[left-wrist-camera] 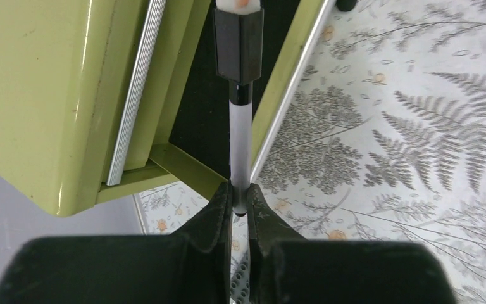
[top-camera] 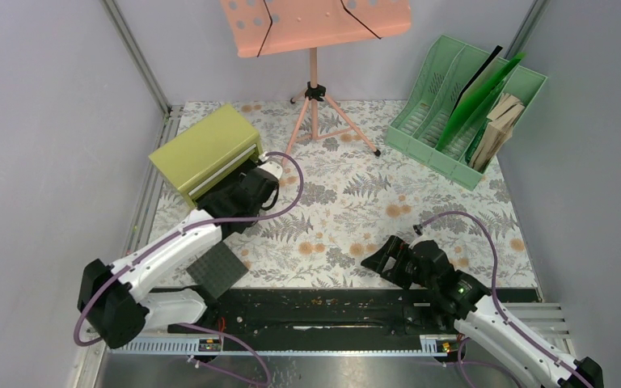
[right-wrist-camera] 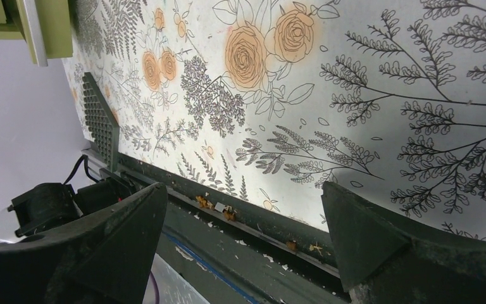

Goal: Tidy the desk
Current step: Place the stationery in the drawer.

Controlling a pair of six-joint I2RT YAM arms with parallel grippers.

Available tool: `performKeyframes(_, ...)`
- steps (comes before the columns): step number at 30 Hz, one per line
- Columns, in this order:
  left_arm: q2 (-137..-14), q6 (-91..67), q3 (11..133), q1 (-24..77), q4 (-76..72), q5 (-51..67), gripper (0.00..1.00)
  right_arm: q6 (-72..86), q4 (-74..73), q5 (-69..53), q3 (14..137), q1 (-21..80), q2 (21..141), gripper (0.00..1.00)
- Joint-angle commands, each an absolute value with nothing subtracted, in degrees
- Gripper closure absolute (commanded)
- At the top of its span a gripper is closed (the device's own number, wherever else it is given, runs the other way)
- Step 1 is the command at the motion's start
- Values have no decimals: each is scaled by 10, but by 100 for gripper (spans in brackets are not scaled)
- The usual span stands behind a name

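By the cabinet (left-wrist-camera: 38,95), left jaws pinch pen (left-wrist-camera: 240,145), right jaws gape.

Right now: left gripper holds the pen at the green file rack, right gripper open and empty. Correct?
No. The left gripper holds the pen at the olive-yellow drawer cabinet, over its open drawer, not at the green file rack; the left wrist view shows it. The right gripper is open and empty, as you said.

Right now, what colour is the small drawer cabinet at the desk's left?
The small drawer cabinet is olive-yellow, clearest in the top external view.
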State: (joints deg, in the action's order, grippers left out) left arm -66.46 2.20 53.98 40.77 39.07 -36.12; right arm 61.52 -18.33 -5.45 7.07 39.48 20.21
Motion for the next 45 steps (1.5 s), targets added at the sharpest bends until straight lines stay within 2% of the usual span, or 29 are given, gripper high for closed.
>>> performKeyframes(1, -704, 57, 565, 379, 361, -399, 100, 619, -169, -51, 65, 398, 214, 0)
performKeyframes(17, -881, 6, 660, 305, 411, -454, 100, 619, -157, -53, 68, 398, 240, 1)
performKeyframes(22, -889, 2, 660, 294, 415, -465, 86, 620, -158, -53, 68, 398, 239, 0)
performKeyframes(27, -882, 2, 655, 288, 416, -471, 83, 620, -158, -53, 69, 397, 241, 1)
performKeyframes(30, -880, 2, 654, 288, 416, -485, 76, 619, -157, -53, 69, 398, 244, 1)
performKeyframes(39, -854, 2, 655, 288, 418, -490, 68, 620, -157, -53, 70, 398, 244, 1)
performKeyframes(45, -806, -22, 678, 289, 450, -422, 67, 620, -158, -53, 71, 398, 244, 1)
